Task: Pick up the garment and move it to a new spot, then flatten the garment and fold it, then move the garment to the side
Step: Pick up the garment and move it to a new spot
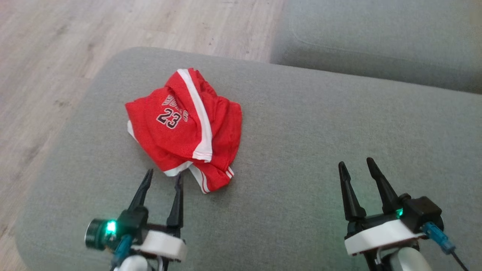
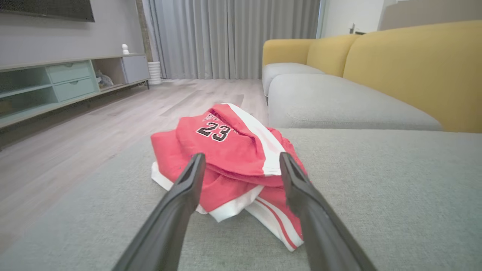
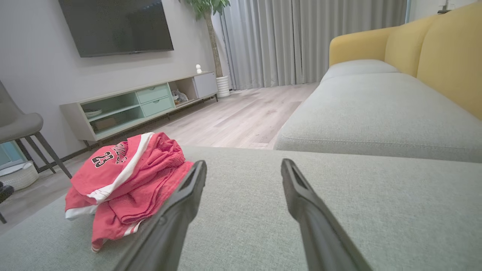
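The garment (image 1: 186, 128) is a crumpled red jersey with white trim and the number 23, lying in a heap on the grey sofa cushion (image 1: 301, 124). My left gripper (image 1: 164, 174) hovers open just short of the garment's near edge, its fingertips pointing at the white hem. Seen along the left wrist, the garment (image 2: 233, 158) lies directly past the open left gripper (image 2: 241, 160). My right gripper (image 1: 355, 163) is open over bare cushion, well to the right of the garment. From the right wrist, the garment (image 3: 128, 180) lies to the left of the open right gripper (image 3: 243, 165).
A second grey seat cushion (image 1: 376, 41) lies behind, with yellow backrests (image 2: 414, 64). Wood floor (image 1: 49, 60) runs along the cushion's left edge. A TV cabinet (image 3: 143, 105), a chair (image 3: 22, 131) and curtains (image 3: 301, 41) stand farther off.
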